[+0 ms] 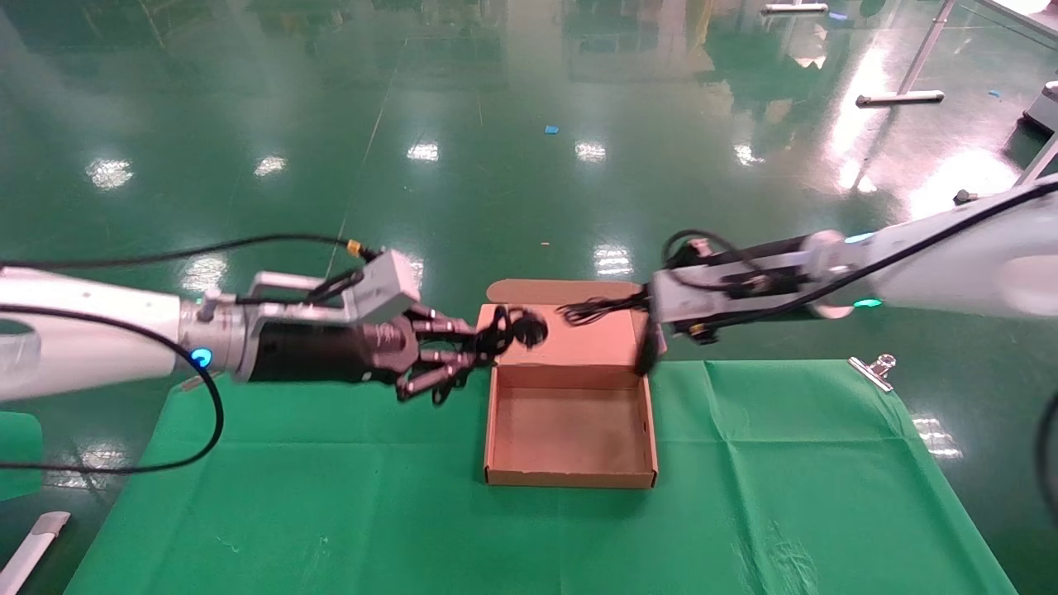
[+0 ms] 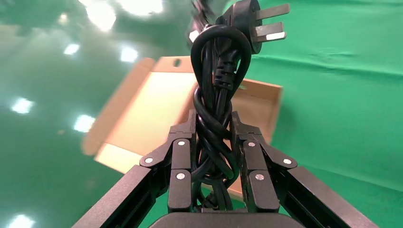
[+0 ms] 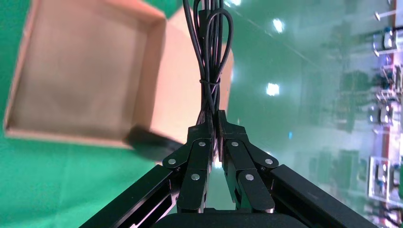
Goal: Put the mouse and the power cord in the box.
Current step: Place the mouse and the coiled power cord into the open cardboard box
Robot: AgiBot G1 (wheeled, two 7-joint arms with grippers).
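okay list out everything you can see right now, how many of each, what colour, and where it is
box: one, brown cardboard, open and empty, on the cloth at table centre.
power cord: one, black, bundled, plug at its end, held above the box's left far corner.
mouse: one, black, dangling by its thin cable at the box's right far corner.
cloth: one, green, covering the table.
clip: one, silver, at the cloth's right far edge.
left end effector: one, black, shut on the power cord.
right end effector: one, black, shut on the mouse's bundled cable.
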